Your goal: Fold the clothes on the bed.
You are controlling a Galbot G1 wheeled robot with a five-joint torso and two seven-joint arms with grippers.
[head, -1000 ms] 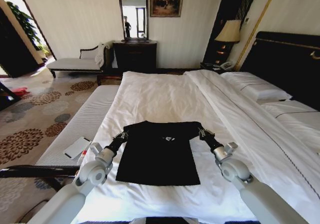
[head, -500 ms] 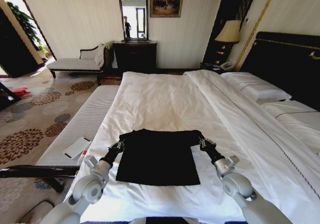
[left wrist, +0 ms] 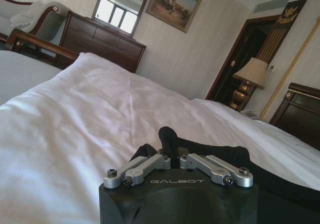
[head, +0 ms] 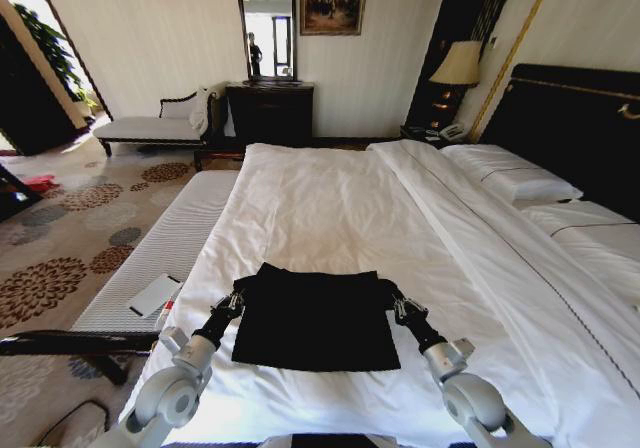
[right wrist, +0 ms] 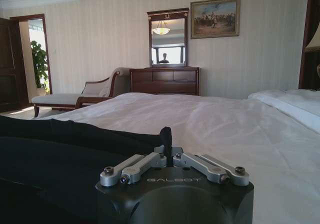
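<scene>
The clothes [head: 315, 318], a black T-shirt, lie on the near part of the bed [head: 330, 188] with the upper part doubled over toward me. My left gripper [head: 233, 303] is shut on the shirt's left upper corner. My right gripper [head: 397, 306] is shut on the right upper corner. In the left wrist view a tuft of black fabric [left wrist: 169, 136] sticks up between the closed fingers of the left gripper [left wrist: 172, 160]. The right wrist view shows the same pinch at the right gripper [right wrist: 169, 156], with the black fabric [right wrist: 60, 149] spreading off to one side.
White pillows [head: 510, 173] and a dark headboard [head: 580, 118] are at the right. A striped bench [head: 160, 248] with a white pad [head: 153, 295] runs along the bed's left side. A chaise [head: 150, 126], dresser [head: 270, 108] and lamp [head: 458, 63] stand at the far wall.
Both grippers have drawn back toward me, pulling the shirt's upper edge over its lower part. The white lettering is now covered and the shirt looks shorter.
</scene>
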